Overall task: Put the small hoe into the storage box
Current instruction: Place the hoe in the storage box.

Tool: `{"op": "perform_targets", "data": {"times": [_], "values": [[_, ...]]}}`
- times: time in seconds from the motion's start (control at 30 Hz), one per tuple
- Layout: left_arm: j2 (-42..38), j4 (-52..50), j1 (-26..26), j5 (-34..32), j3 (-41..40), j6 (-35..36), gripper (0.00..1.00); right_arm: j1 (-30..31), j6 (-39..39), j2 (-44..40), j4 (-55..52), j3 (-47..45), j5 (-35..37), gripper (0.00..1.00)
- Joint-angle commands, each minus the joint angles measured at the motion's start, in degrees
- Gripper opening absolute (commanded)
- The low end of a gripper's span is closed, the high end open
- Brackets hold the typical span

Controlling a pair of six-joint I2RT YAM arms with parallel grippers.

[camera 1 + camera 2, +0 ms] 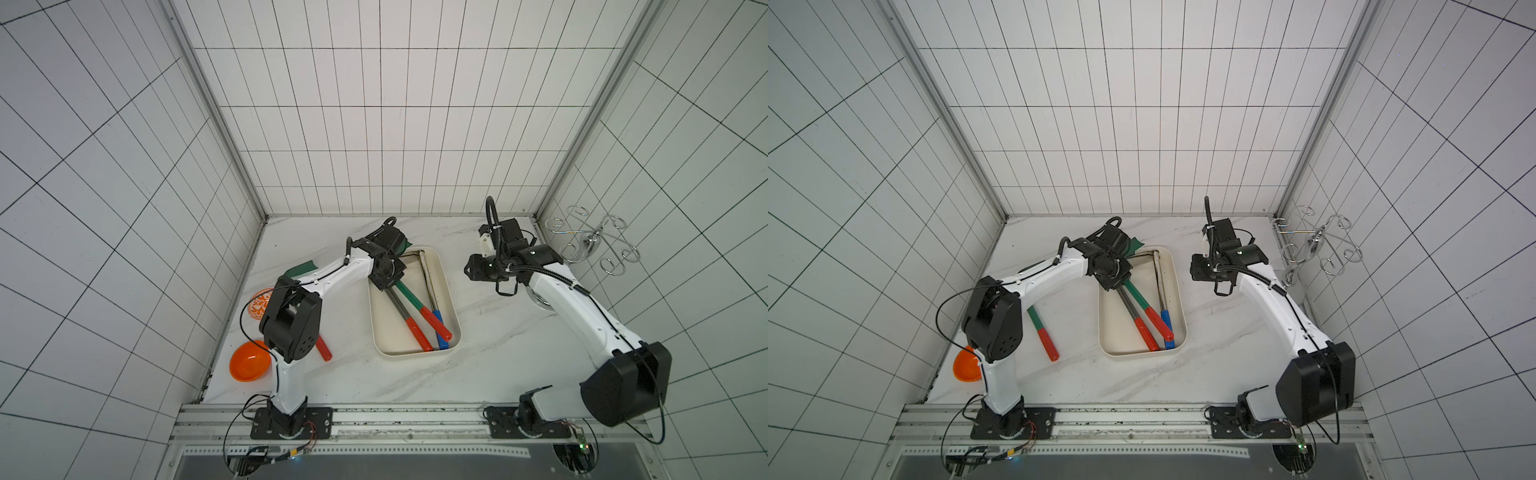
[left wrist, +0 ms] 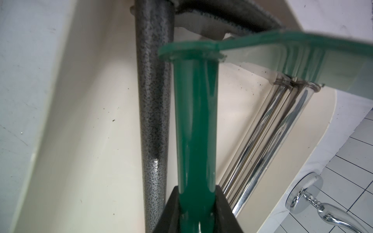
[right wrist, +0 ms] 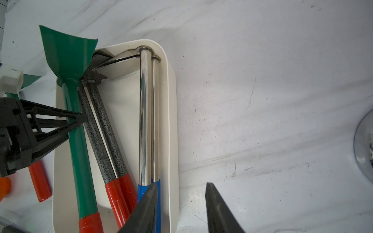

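The left claw is clamped on the green shaft of the hoe, which lies slantwise over the box. Its red grip is down inside, next to the grey hoe, while its blade juts past the far corner of the rim.

The step in hand looks like the set-down. The grip already sits close to the near wall, so there seems little room to slide back. Better to swing the blade end inward until it clears the rim, lower the hoe, then let go and lift straight up. Releasing now risks the blade perching on the rim and the hoe tipping out.

The grey hoe and the chrome hoe fill much of the floor, so the shaft will likely rest across them. The right claw hangs empty, jaws apart, over the worktop just beside the box, out of the way. A second hoe lies under the left arm, near the bowl and plate.
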Motion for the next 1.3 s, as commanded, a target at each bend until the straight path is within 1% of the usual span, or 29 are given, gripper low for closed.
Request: {"op": "perform_targets", "data": {"times": [0.0, 0.47, 0.8, 1.17, 1.27], "values": [[0.2, 2.8, -0.4, -1.3, 2.6, -1.7, 0.00, -0.9, -0.9, -1.7, -0.6, -3.1, -0.8, 0.41], [3.9, 1.4, -0.4, -2.8, 4.5, -0.7, 0.00, -2.2, -1.0, -3.4, -0.1, -5.7, -1.7, 0.41], [4.3, 2.1, -0.1, -4.6, 3.3, -3.2, 0.00, -2.6, -1.2, -3.2, -0.1, -6.0, -1.9, 0.41], [5.7, 2.1, -0.1, -5.5, 2.7, -3.9, 0.00, -2.8, -1.3, -3.1, 0.2, -6.4, -2.3, 0.41], [6.3, 2.1, -0.1, -5.5, 2.6, -4.0, 0.04, -2.8, -1.3, -3.0, 0.3, -6.6, -2.5, 0.41]]}}
